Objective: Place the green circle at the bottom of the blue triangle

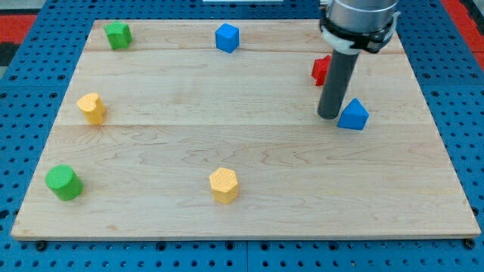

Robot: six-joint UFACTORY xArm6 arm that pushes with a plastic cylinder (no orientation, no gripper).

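Seven blocks sat on the desk (249, 91): two green, two blue, two yellow, one red. Green circle (63, 183) was at lower left, well apart from the blue triangle (354, 115) at right. My tip (329, 116) stood just left of the triangle. No jaws on this rig. The rod partly hid the red block (321, 69), shape unclear. Others: green block (118, 35), blue cube (227, 37), yellow block (91, 108), yellow hexagon (224, 185).

Bright, even overhead light; soft short shadows under the blocks, mild sheen on the board (249, 151), focus sharp throughout
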